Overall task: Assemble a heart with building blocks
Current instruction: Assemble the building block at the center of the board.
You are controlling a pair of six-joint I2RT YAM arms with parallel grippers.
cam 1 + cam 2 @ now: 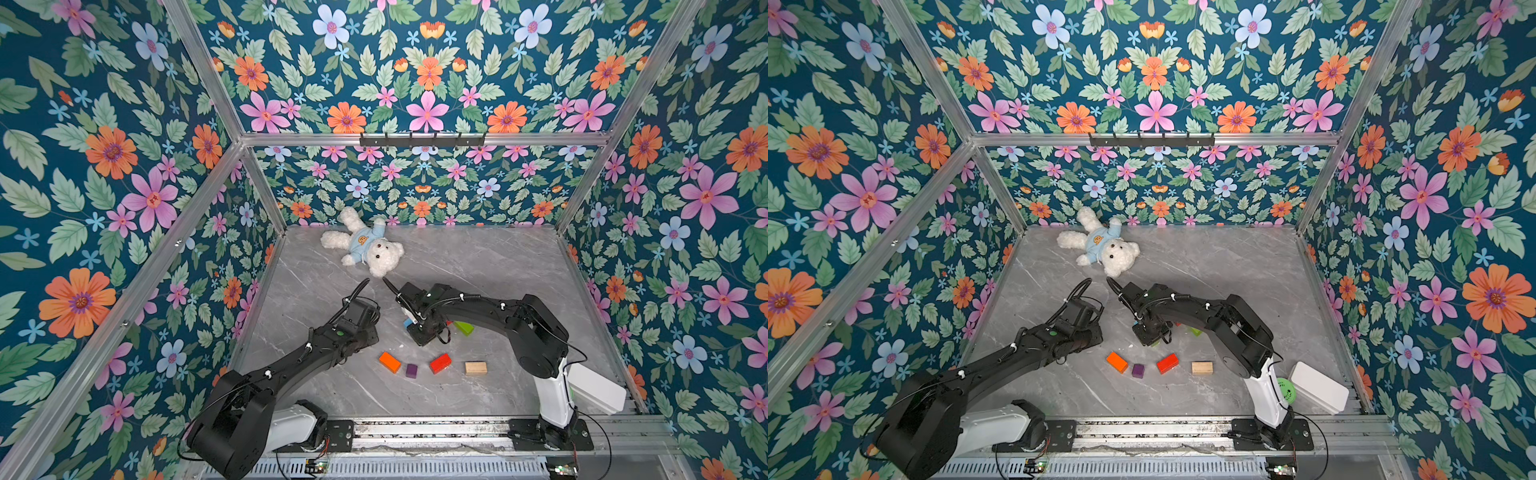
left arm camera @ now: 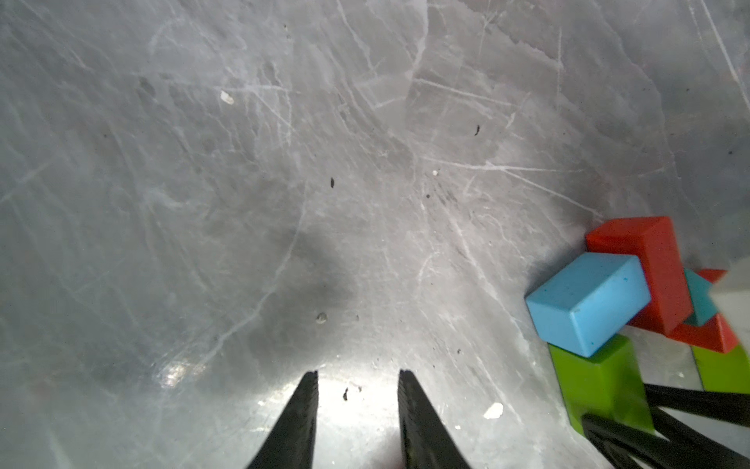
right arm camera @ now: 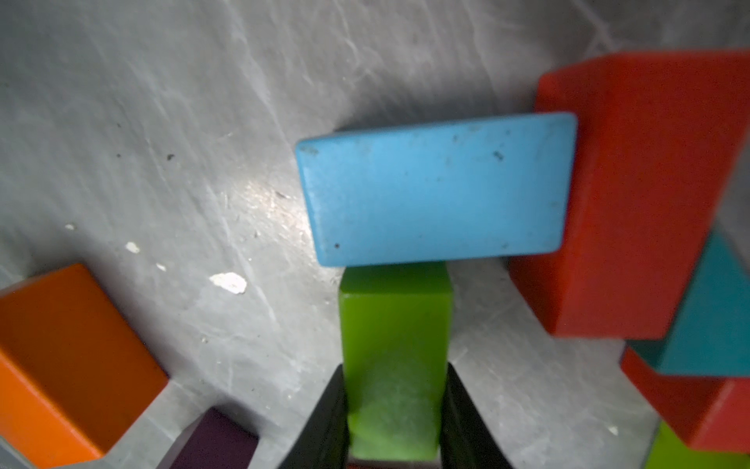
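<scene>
The right wrist view's edge cuts off the purple cube (image 3: 215, 440) and the orange brick (image 3: 69, 357)

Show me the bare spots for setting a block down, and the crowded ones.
Bare: the far stretch between the teddy bear and the right wall; the near strip between the orange brick and the front rail; under the left end effector. Crowded: around the right end effector, gripping a green brick by the light blue brick.

legible text: none | teddy bear (image 1: 365, 246) shirt: orange emblem; no readable lettering
</scene>
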